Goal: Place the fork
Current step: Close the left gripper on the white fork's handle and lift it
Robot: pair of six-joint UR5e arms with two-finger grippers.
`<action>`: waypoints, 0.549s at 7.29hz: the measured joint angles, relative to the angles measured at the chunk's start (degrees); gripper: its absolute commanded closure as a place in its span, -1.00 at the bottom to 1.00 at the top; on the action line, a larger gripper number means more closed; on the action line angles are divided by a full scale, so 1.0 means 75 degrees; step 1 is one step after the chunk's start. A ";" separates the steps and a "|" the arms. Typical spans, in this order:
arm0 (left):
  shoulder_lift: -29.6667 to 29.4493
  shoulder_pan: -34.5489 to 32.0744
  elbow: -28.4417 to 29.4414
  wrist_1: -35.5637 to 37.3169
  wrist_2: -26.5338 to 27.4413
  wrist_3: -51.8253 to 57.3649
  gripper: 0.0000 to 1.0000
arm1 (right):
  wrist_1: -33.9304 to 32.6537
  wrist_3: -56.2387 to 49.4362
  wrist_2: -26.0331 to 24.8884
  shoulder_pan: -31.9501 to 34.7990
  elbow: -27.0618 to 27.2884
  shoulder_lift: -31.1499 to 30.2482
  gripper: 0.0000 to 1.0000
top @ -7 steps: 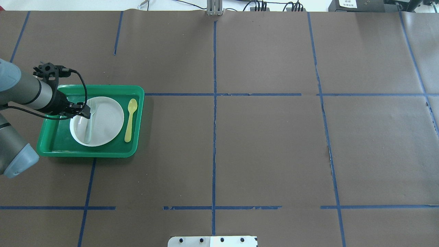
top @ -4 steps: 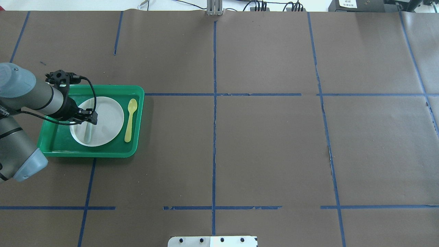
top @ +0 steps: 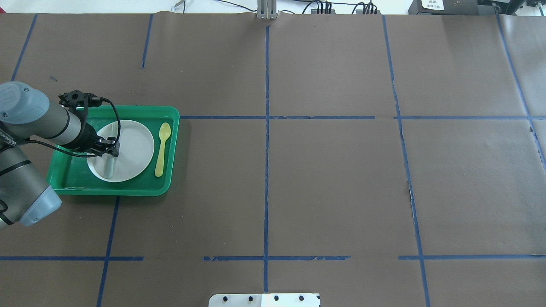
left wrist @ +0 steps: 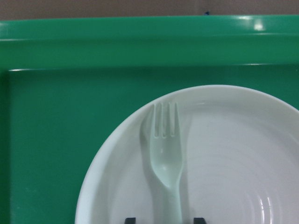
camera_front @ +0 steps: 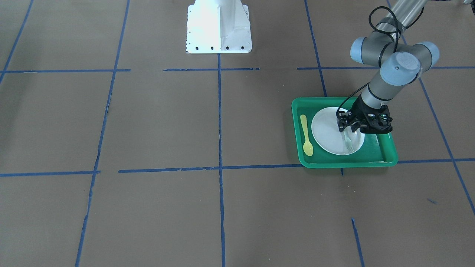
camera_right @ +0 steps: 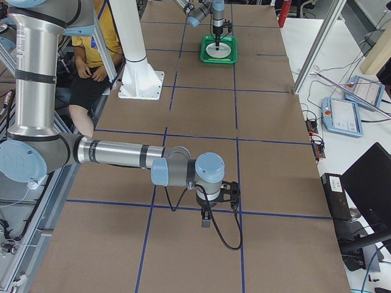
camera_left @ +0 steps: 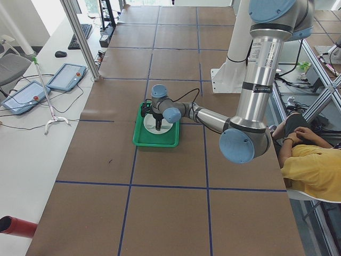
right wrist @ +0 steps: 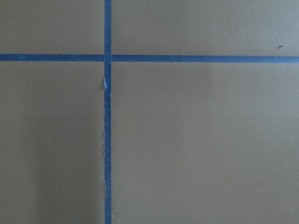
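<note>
The pale grey-green fork (top: 109, 169) lies on the white plate (top: 136, 145) in the green tray (top: 167, 186), tines toward the tray's far wall. My left gripper (top: 111, 151) is low over the fork's handle. In the left wrist view the fork (left wrist: 166, 158) runs down the middle, and the two fingertips (left wrist: 130, 220) stand apart on either side of the handle, open. The front view shows the left gripper (camera_front: 347, 130) over the plate (camera_front: 326, 129) with the fork (camera_front: 348, 143) poking out. My right gripper (camera_right: 206, 220) shows only in the right side view, high over the table, so I cannot tell whether it is open or closed.
A yellow plastic spoon (top: 162, 149) lies in the tray beside the plate, on the side toward the table's middle. The white robot base (camera_front: 219, 26) stands at the table's near edge. A seated person in yellow (camera_left: 311, 165) is beyond the table edge.
My left gripper has moved toward the table's middle, over the plate and above the fork's handle, and appears lower. The fork, plate and spoon have not moved.
</note>
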 measured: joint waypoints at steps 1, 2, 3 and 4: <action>0.0000 0.0000 0.0003 0.0000 -0.0001 -0.0005 0.98 | -0.0002 0.0000 0.0002 0.0000 0.0000 0.0000 -1.00; 0.0000 0.0001 -0.0002 0.0000 -0.0008 -0.0010 1.00 | -0.0001 0.0000 0.0003 0.0000 0.0000 0.0000 -1.00; 0.0002 0.0000 -0.0034 0.0009 -0.0027 -0.0011 1.00 | 0.0003 0.0000 0.0004 0.0000 0.0000 0.0000 -1.00; 0.0014 -0.0016 -0.0108 0.0030 -0.0054 0.0002 1.00 | 0.0003 -0.0002 0.0005 0.0000 0.0000 0.0000 -1.00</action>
